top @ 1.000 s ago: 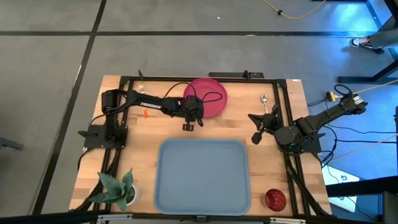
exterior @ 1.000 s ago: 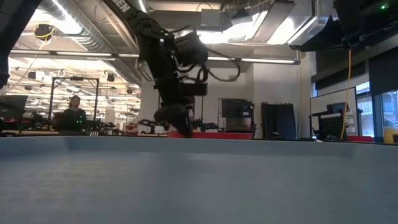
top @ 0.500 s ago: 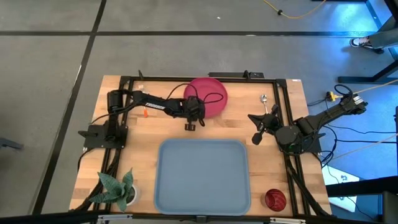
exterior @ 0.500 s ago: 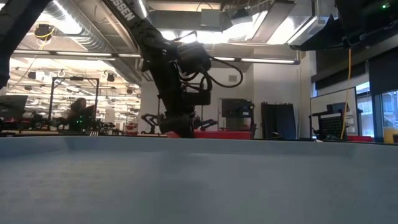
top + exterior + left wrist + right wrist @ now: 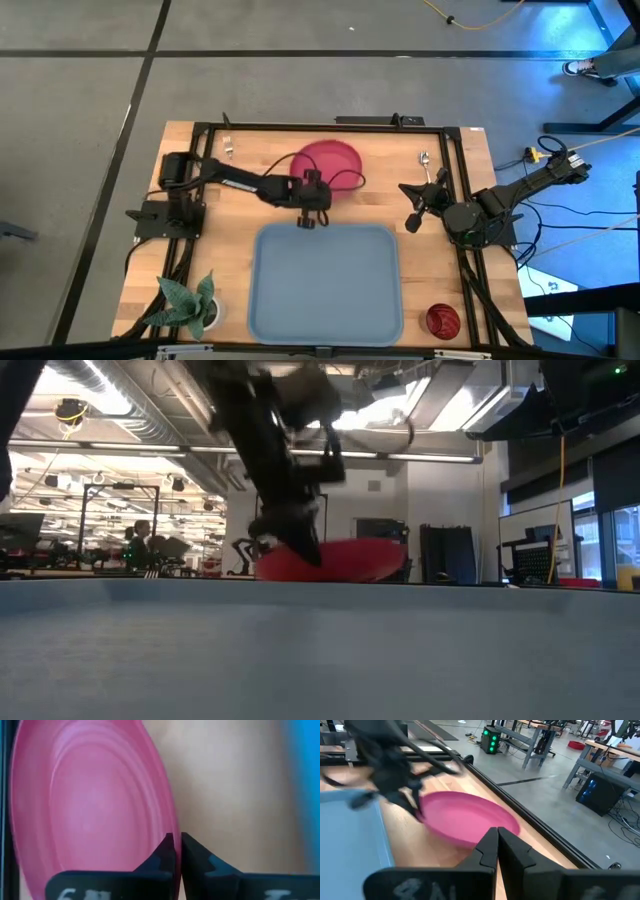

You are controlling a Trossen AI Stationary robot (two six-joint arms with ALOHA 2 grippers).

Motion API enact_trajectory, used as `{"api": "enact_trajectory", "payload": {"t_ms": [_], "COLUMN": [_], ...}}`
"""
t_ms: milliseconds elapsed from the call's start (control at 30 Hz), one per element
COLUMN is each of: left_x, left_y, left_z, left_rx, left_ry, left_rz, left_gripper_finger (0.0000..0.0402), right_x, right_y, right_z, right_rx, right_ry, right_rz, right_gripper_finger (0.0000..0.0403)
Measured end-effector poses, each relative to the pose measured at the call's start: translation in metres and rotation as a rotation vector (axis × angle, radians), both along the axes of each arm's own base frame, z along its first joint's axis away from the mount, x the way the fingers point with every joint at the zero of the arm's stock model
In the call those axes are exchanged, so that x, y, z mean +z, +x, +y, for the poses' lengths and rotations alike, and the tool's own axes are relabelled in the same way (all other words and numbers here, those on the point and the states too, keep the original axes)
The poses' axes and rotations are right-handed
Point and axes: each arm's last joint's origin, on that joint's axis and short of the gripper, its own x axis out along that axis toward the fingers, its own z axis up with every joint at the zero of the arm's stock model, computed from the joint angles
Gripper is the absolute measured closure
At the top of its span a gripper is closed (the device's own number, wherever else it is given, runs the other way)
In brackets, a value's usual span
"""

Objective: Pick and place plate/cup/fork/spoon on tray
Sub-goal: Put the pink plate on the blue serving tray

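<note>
The pinkish-red plate is at the table's far middle, tilted, just beyond the grey-blue tray. My left gripper is shut on the plate's near-left rim; it also shows in the low view and its wrist view. My right gripper waits shut and empty at the right, its wrist view facing the plate. The spoon lies at the far right. The dark red cup stands at the near right corner. A small silver piece, perhaps the fork, lies by the left arm. My left gripper pinches the plate's rim between its two fingers, on the side facing the tray. The fingers come from above, pointing down. The held rim is raised and the plate is tilted; whether its far rim rests on the table I cannot tell.
A potted plant stands at the near left corner. A black frame runs along the table's far and side edges. The tray's flat bed holds nothing. People sit at desks in the room behind.
My left gripper has moved toward the table's near edge and the tray, and up, and has closed on the plate's rim. The plate has lifted from lying flat, tipped, and come nearer to the tray.
</note>
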Motion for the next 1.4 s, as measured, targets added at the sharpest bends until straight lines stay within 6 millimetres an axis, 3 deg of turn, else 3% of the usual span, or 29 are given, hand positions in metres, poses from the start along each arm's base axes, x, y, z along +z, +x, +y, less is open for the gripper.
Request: {"api": "enact_trajectory", "payload": {"t_ms": [200, 433, 667, 1100, 1400], "left_x": [0.035, 0.046, 0.055, 0.007, -0.004], "left_y": [-0.015, -0.036, -0.035, -0.002, -0.002], "left_z": [-0.066, -0.145, -0.208, -0.278, -0.29], "left_rx": [-0.05, -0.12, -0.174, -0.262, -0.182], "left_ry": [-0.081, -0.137, -0.185, -0.192, -0.245], "left_rz": [-0.109, -0.138, -0.213, -0.029, 0.076], "left_gripper_finger": [0.0399, 0.0399, 0.0399, 0.0399, 0.0399], "right_x": [0.0, 0.0, -0.001, 0.0, 0.0], "right_y": [0.0, 0.0, 0.0, 0.0, 0.0], "right_z": [0.0, 0.0, 0.0, 0.0, 0.0], "right_rx": [0.005, 0.006, 0.006, 0.006, 0.006], "right_ry": [0.004, 0.002, 0.002, 0.003, 0.001], "right_rz": [0.001, 0.006, 0.009, 0.006, 0.008], "right_gripper_finger": [0.0387, 0.0387, 0.0387, 0.0387, 0.0387]}}
